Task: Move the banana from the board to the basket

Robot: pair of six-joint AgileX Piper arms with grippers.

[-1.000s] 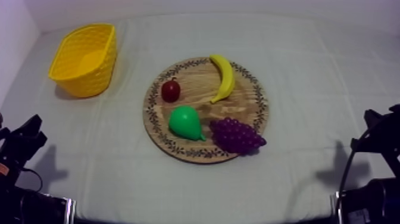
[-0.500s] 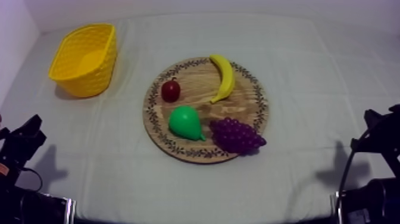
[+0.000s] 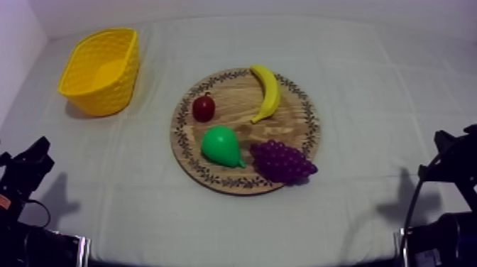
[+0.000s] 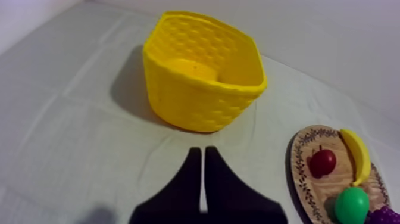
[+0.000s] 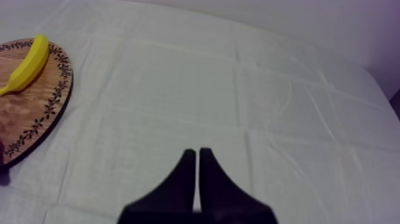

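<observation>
A yellow banana (image 3: 267, 91) lies on the far right part of the round wooden board (image 3: 298, 138) at the table's middle. The empty yellow basket (image 3: 101, 69) stands at the far left. My left gripper (image 4: 199, 156) is shut on nothing, well above the cloth in front of the basket (image 4: 202, 71); the board (image 4: 303, 173) and banana (image 4: 357, 156) lie off to its side. My right gripper (image 5: 197, 156) is shut on nothing over bare cloth, with the banana (image 5: 27, 64) and board (image 5: 41, 113) well away from it. Both arms rest at the near corners, left (image 3: 25, 174) and right (image 3: 454, 160).
On the board with the banana are a small red fruit (image 3: 204, 108), a green pear (image 3: 221, 147) and a bunch of purple grapes (image 3: 282, 162). Grey-white cloth surrounds the board on every side.
</observation>
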